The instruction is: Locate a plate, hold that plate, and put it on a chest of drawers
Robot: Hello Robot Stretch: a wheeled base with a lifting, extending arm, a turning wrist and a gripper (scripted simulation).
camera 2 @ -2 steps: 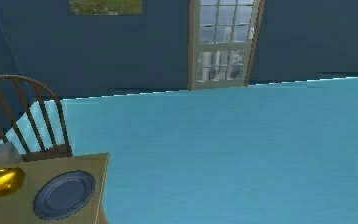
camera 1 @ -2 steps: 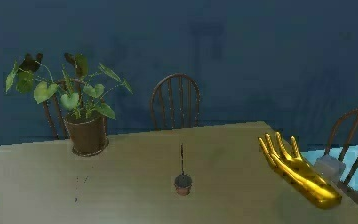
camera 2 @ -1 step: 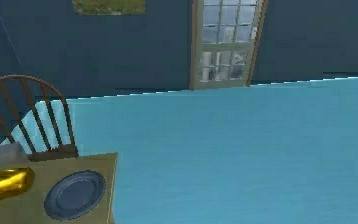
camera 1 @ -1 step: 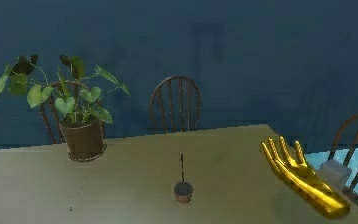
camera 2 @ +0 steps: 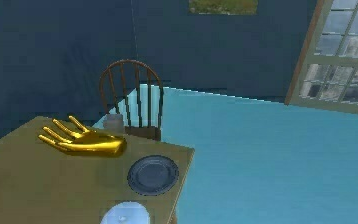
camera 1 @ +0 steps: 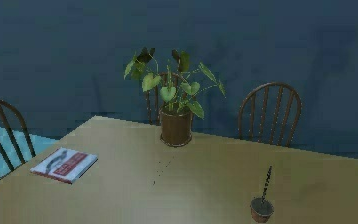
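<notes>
Nearby, a dark plate [camera 2: 152, 175] sits beside a gold hand sculpture [camera 2: 82, 140] — chair [camera 2: 130, 95] beyond — jaws' state I cannot tell.

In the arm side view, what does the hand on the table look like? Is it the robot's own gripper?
No, it is an ornament: a glossy gold hand with spread fingers, lying on the tan table near a dark round plate. The robot's gripper is not in view.
</notes>
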